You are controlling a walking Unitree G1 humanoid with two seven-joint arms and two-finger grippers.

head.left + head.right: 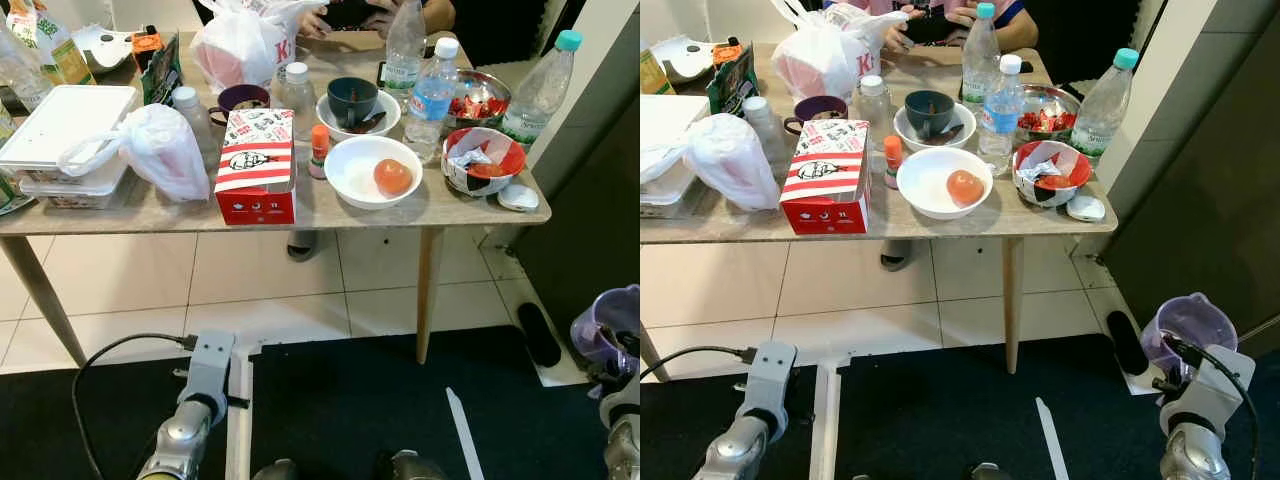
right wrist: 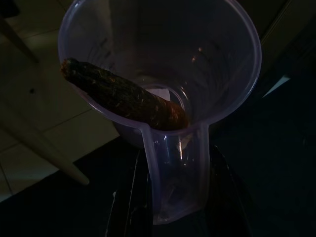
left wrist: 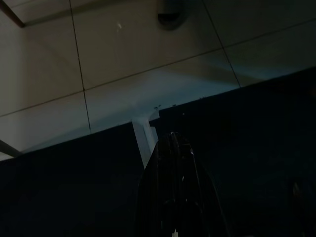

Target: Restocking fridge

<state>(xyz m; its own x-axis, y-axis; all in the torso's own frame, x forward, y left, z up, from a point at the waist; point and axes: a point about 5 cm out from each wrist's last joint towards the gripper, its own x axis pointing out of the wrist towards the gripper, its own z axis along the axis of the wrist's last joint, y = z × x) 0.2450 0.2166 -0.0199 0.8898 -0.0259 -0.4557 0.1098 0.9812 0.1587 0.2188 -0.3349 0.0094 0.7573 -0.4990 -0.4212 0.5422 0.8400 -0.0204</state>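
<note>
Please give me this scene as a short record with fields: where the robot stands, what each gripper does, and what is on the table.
place: robot on a dark mat, facing a table
right gripper: shut on the handle of a clear purple jug
jug content: a carrot leaning over the rim
left gripper: hangs idle over the mat
table items: white bowl with a tomato, red-striped box, water bottles

The robot's silver left arm hangs low on its left side, wrist bent forward. Its left tool (image 3: 173, 197) points down, and its two long black fingers lie pressed together with no gap visible in the dim left wrist view. The silver right arm is held low on the robot's right side. The right tool (image 2: 173, 197) has its black fingers clamped on the handle of a translucent purple plastic jug (image 1: 1185, 330), held upright.
</note>
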